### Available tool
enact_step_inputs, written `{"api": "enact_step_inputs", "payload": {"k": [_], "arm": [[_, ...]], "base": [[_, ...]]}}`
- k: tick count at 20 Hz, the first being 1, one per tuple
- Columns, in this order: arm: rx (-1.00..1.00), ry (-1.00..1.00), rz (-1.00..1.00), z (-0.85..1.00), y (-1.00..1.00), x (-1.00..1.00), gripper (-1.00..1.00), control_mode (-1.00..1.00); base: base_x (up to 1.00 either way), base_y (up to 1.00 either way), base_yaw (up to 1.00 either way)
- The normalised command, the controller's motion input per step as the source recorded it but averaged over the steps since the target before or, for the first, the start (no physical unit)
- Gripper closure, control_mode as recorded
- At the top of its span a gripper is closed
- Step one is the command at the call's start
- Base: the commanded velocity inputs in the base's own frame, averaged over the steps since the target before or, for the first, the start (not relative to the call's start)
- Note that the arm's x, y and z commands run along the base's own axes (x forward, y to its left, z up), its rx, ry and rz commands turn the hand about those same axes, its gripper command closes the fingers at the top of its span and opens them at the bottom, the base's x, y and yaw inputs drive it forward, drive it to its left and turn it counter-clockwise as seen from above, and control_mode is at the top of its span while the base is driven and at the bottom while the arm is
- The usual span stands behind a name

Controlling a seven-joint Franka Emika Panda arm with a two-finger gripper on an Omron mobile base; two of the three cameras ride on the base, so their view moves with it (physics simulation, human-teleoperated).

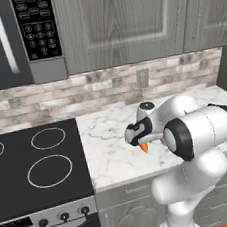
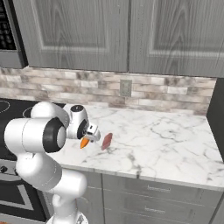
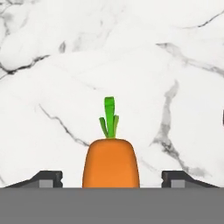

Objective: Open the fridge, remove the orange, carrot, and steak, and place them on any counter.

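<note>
The little orange carrot [image 3: 111, 162] with green top sits between wide-open jaws, untouched. It looks light, hard, smooth; pinch its fat middle.

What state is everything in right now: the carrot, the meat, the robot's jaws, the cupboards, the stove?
carrot: between the open jaws, untouched by either fingertip, over the counter; whether it rests on it is unclear.
steak: lying flat on the counter, beside the carrot.
gripper: jaws open, wider than the carrot.
wall cabinets: doors closed.
counter drawers: shut.
stovetop: burners bare.
</note>
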Motion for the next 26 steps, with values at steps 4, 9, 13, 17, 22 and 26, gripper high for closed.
{"api": "enact_step_inputs", "payload": {"k": [4, 9, 13, 17, 22, 26], "arm": [[0.00, -0.01, 0.00, 0.15, 0.00, -0.09, -1.00, -1.00], [0.01, -0.03, 0.00, 0.71, 0.00, -0.42, -1.00, -1.00], [0.01, -0.03, 0.00, 0.85, -0.01, -0.76, -1.00, -1.00], [0.05, 0.00, 0.00, 1.00, 0.00, -0.79, -1.00, -1.00], [0.01, 0.00, 0.00, 1.00, -0.03, -0.80, -1.00, -1.00], [0.00, 0.00, 0.00, 0.92, -0.07, -0.79, -1.00, -1.00]], "base": [[0.00, 0.00, 0.00], [0.00, 0.00, 0.00], [0.00, 0.00, 0.00], [0.00, 0.00, 0.00], [0.00, 0.00, 0.00], [0.00, 0.00, 0.00]]}}
